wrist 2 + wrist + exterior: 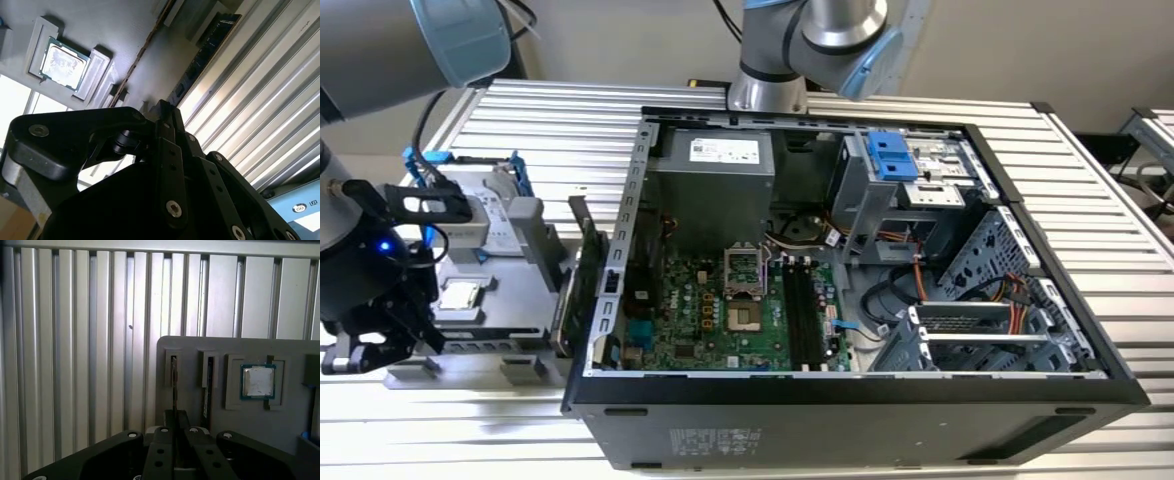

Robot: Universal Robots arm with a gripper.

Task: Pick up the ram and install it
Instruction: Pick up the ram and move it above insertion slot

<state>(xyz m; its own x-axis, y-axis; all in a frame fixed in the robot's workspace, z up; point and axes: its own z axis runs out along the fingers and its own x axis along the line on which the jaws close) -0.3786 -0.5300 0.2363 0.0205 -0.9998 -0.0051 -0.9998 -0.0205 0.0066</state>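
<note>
In the first wrist view the ram (174, 382) is a thin stick seen edge-on. It stands in a slot near the edge of the grey tray (192, 347) and runs straight in between my fingers. My gripper (174, 416) looks shut on the ram's near end. In the second wrist view the gripper (163, 108) has its linkages drawn together just above the tray. In the exterior view the gripper (387, 345) hangs low at the front corner of the tray (500, 322), on the exterior view's left. The black motherboard slots (807, 315) lie inside the open computer case.
A square silver processor chip (258, 381) (61, 64) (460, 293) sits in a tray pocket. A second dark board (207, 390) fills the neighbouring slot. A tall green expansion card (584, 255) stands between tray and case wall (635, 210). Ribbed metal table (560, 100) surrounds everything.
</note>
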